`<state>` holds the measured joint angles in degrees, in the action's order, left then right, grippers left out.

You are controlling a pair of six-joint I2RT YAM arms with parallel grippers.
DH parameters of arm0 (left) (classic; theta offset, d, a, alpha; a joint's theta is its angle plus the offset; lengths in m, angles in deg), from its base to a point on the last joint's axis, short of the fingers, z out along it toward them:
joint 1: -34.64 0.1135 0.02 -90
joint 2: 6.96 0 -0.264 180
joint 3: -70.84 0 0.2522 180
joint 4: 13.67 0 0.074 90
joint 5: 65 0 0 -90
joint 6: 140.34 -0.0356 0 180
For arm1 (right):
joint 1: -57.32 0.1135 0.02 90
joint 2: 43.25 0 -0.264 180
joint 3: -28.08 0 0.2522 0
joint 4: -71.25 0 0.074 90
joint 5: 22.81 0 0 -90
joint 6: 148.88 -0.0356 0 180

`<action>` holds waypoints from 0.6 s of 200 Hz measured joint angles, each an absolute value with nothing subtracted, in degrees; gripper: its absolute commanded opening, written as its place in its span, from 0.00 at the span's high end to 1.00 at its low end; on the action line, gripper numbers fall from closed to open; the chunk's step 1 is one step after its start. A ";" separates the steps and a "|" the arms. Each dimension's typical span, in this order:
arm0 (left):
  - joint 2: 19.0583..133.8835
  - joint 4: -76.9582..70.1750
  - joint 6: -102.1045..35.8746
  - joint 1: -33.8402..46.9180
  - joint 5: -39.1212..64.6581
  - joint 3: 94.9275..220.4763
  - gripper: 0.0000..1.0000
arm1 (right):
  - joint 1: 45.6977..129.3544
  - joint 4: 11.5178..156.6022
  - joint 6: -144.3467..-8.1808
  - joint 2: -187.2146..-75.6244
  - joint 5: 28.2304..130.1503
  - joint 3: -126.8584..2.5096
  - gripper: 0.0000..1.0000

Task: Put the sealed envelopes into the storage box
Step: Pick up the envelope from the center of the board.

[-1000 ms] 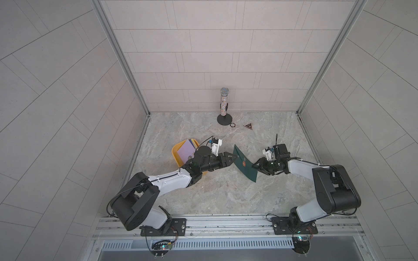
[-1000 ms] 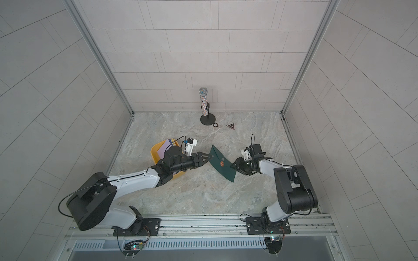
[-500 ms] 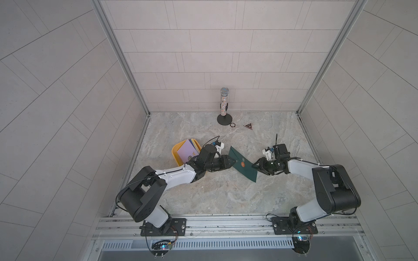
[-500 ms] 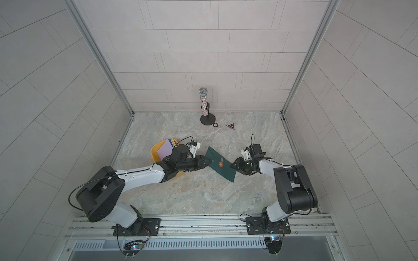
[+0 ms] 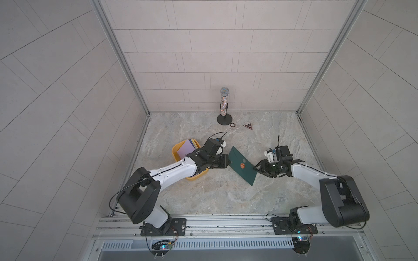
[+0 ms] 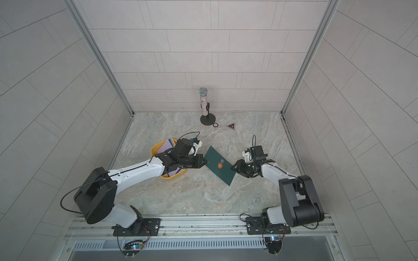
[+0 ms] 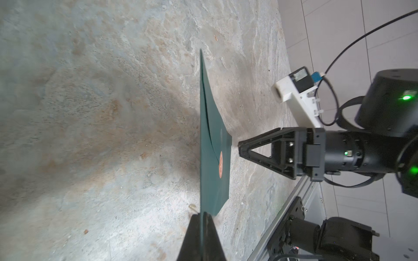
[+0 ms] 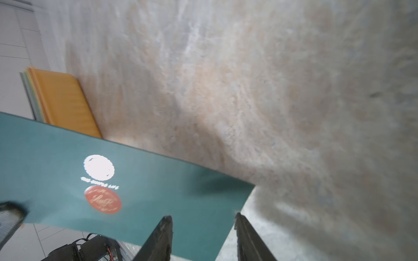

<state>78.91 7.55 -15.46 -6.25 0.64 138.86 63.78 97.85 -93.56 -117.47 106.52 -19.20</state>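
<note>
Mid-counter [image 5: 214, 194]: left fingers [image 7: 192, 237] pinch green envelope [image 5: 242, 165]; right fingers [image 8: 160, 239] parted beside it, holding nothing. At left edge, storage box [image 5: 196, 178] holds other envelopes [image 5: 186, 148]; likely the last transfer.

Printed on the dark green envelope [image 8: 158, 180]: blurry "THE SIMPLE LIFE".

Left arm [image 5: 172, 172], right arm [image 5: 305, 176] low, inward; left fingers [image 7: 194, 239] tight together, right fingers [image 8: 158, 239] apart.

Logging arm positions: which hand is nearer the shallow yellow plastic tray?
Left. The left hand, shut on the dark green paper envelope, sits just beside the shallow yellow plastic tray; the right hand is open beyond the envelope's far edge.
</note>
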 measured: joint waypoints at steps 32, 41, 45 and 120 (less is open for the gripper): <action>71.54 14.48 -22.08 -6.22 -1.55 141.44 1.00 | 69.77 94.95 -92.11 -98.21 104.38 -20.08 0.25; 68.90 15.25 -23.46 -6.20 -3.03 141.52 1.00 | 71.72 92.76 -90.74 -93.65 103.73 -19.88 0.18; 67.93 15.49 -24.03 -6.20 -3.62 141.57 1.00 | 72.61 91.49 -90.65 -91.46 103.31 -19.55 0.16; 50.01 23.25 -36.49 -5.59 -14.55 141.20 1.00 | 75.17 73.11 -85.69 -82.30 108.51 -10.83 0.14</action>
<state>50.01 23.25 -36.49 -5.59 -14.55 141.20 75.17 73.11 -85.69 -82.30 108.51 -10.83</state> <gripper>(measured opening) 0.068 0.861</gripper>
